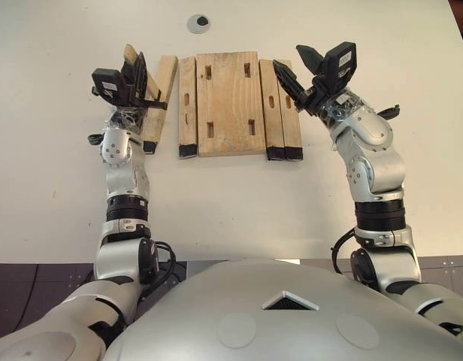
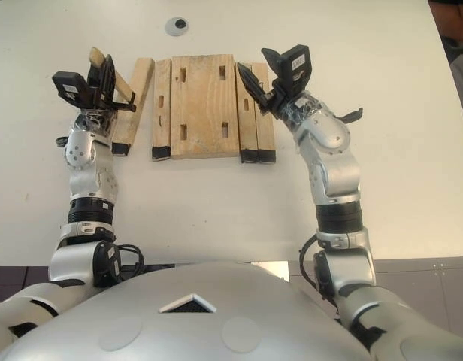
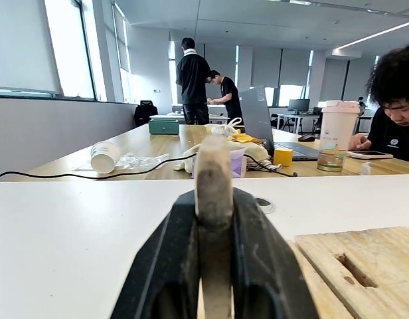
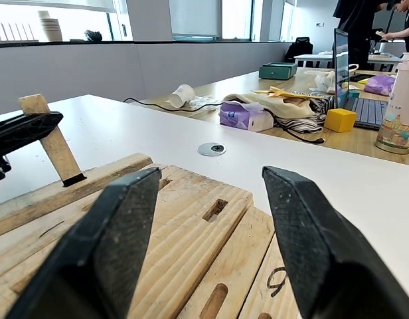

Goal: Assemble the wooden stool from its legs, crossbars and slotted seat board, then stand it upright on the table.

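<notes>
Seat board (image 1: 228,104) lengthwise away, gripped leg (image 1: 131,54) tilted

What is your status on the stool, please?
Left hand shut on a tilted wooden piece. Right hand open above the right-side legs. Seat board flat, nothing joined yet.

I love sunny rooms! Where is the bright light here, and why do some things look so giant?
Left wrist view: daylight floods through the windows, a ceiling strip glows. Right wrist view: windows blown out white. Both wrist views: the left end effector, clamping a stick, and the open right end effector look giant, being right at the camera. Left eye view: table evenly lit, no glare.
</notes>
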Controlling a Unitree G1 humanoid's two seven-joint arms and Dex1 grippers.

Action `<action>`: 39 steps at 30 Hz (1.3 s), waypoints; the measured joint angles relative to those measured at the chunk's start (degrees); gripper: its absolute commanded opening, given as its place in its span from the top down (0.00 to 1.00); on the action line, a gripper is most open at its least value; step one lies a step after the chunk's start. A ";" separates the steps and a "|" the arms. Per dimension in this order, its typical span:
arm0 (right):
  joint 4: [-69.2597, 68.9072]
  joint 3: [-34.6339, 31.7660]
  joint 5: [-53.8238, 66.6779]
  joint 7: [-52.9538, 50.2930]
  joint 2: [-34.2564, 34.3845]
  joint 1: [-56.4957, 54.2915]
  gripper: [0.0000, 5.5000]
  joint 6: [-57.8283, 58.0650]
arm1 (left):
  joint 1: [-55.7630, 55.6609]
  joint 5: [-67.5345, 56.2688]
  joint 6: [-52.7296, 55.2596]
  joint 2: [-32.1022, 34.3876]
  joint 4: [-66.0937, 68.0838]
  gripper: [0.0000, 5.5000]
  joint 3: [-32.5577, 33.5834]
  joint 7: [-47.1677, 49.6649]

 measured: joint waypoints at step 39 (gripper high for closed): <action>-0.98 1.20 -3.35 -3.75 0.16 3.82 0.49 -3.14 | 10.15 -0.55 65.67 8.38 -36.76 0.64 -4.86 4.87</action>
